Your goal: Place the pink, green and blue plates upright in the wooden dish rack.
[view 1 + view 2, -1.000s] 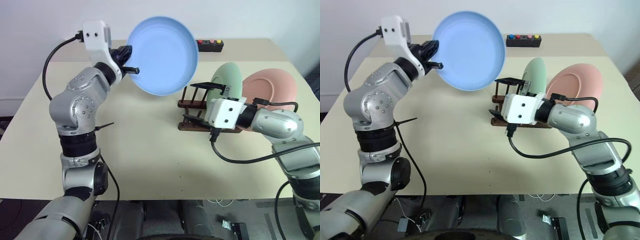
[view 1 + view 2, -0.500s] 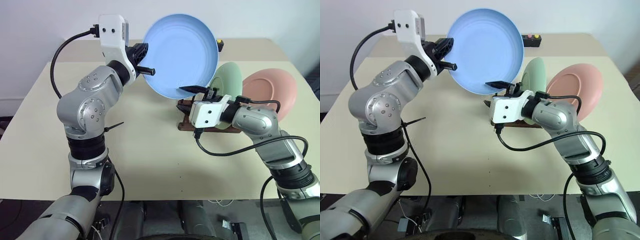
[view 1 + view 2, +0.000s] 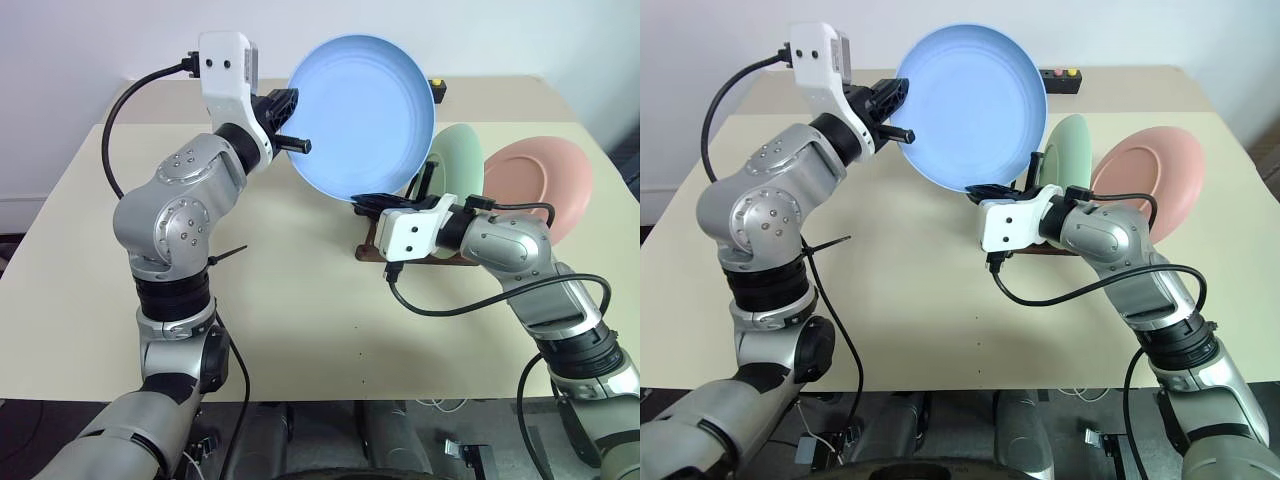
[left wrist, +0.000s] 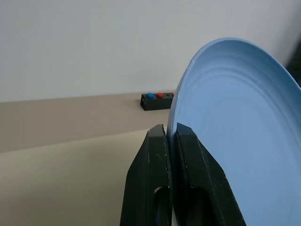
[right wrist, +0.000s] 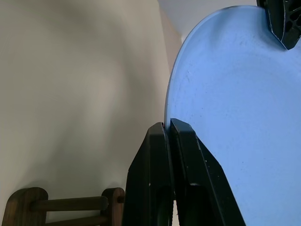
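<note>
Table [image 3: 300, 320]: a beige top is seen against a white wall, with the rack and plates set toward its right side.
Rack [image 3: 372, 246]: dark brown wood, standing on the table, partly hidden by the right gripper; pegs and a crossbar are seen in the right wrist view.
Green plate [image 3: 455, 165]: held upright in the rack, just behind the blue plate's lower right edge.
Pink plate [image 3: 545, 180]: held upright in the rack, at the green plate's right.
Blue plate [image 3: 362, 115]: held in the air above the rack's left end, tilted, its hollow face turned toward the camera.
Left gripper [image 4: 170, 133]: clamped on the blue plate's left rim, one finger on each face.
Right gripper [image 5: 168, 126]: closed on the blue plate's bottom rim, just above the rack.
Button box [image 4: 157, 100]: black, with coloured buttons, lying at the table's far edge, mostly hidden behind the blue plate in the head views.
</note>
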